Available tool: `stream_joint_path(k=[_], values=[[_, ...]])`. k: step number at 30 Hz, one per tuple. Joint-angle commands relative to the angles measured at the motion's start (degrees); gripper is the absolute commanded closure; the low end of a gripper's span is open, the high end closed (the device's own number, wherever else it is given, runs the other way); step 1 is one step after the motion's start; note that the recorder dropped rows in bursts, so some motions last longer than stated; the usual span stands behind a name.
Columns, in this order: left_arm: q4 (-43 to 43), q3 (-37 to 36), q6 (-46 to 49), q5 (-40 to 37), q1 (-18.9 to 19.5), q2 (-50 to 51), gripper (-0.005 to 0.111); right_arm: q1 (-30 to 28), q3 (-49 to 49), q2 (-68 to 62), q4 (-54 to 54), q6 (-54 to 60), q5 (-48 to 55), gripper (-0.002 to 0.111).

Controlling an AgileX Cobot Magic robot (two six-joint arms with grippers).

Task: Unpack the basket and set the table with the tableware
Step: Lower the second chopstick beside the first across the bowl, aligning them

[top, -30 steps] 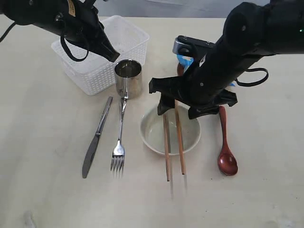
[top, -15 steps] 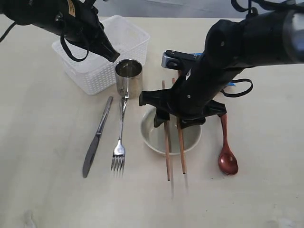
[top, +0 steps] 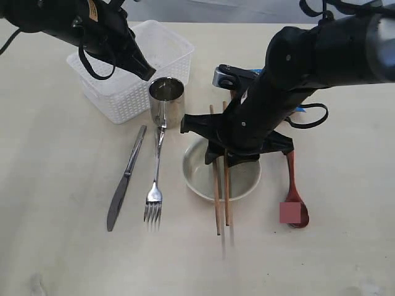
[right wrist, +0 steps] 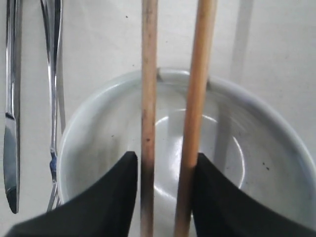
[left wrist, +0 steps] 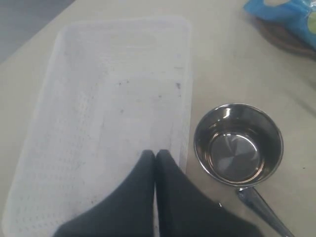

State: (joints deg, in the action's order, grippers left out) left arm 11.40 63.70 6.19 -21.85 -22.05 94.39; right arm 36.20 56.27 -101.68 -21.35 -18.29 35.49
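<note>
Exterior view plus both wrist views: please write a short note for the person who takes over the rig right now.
Left pincer: shut, empty, above the basket's edge.
Right pincer: it straddles both chopsticks, which lie across the bowl; firm grip not confirmed.
Done: basket looks empty; cup, knife, fork, bowl and spoon are on the table.
Left: probably place the chopsticks; the plate carries a blue bag.
</note>
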Motion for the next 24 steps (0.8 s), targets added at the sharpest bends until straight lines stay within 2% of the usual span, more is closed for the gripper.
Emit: stream_joint_path(k=[1, 8, 24], values=[[-0.34, -0.24, -0.19, -0.25, 0.31, -0.40, 0.107, 0.07, 0.33, -0.13, 0.17, -0.53, -0.50, 0.076], [-0.34, -0.24, -0.19, -0.25, 0.31, -0.40, 0.107, 0.07, 0.33, -0.13, 1.63, -0.53, 2.60, 0.076], [-0.73, -0.24, -0.19, -0.22, 0.31, -0.40, 0.107, 0.07, 0.33, -0.13, 1.91, -1.70, 2.75, 0.076]])
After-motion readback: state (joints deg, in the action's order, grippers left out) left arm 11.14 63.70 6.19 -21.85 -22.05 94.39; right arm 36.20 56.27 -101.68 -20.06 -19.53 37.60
